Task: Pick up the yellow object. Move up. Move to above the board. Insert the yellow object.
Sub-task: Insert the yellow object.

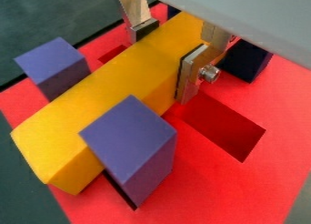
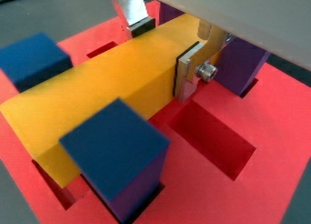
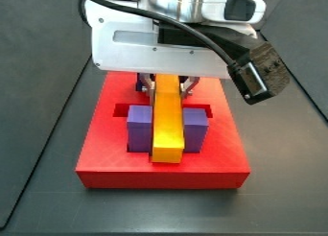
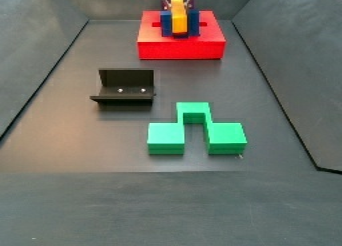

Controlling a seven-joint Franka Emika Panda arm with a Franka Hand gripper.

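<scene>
Floor: I count one dark grey matte work surface (image 4: 80, 180) with raised walls around it; everything sits on it.
Board: one large flat square red slab (image 3: 161, 171), at the far end of the floor in a side view (image 4: 181, 48). I see square recesses cut into it, one open beside the bar (image 1: 231, 132).
Posts: I can count four upright blue-purple blocks on the board in a wrist view, one nearest the camera (image 1: 131, 146), one on the opposite side of the bar (image 1: 51, 66), two dark ones behind the gripper (image 1: 249, 60). Any more are hidden from me.
Green piece: one notched green block (image 4: 195, 133), lying near the middle of the floor, well apart from the board.
Yellow object: one long plain yellow-orange rectangular bar (image 1: 115, 96), lying across the board between the posts, also seen from the side (image 3: 167, 125).
Fixture: one dark L-shaped bracket (image 4: 124, 88) between the board and the green piece.
Gripper: one (image 1: 170, 47); my silver fingers (image 1: 192, 73) are pinched on the bar's two long sides near its middle.
</scene>
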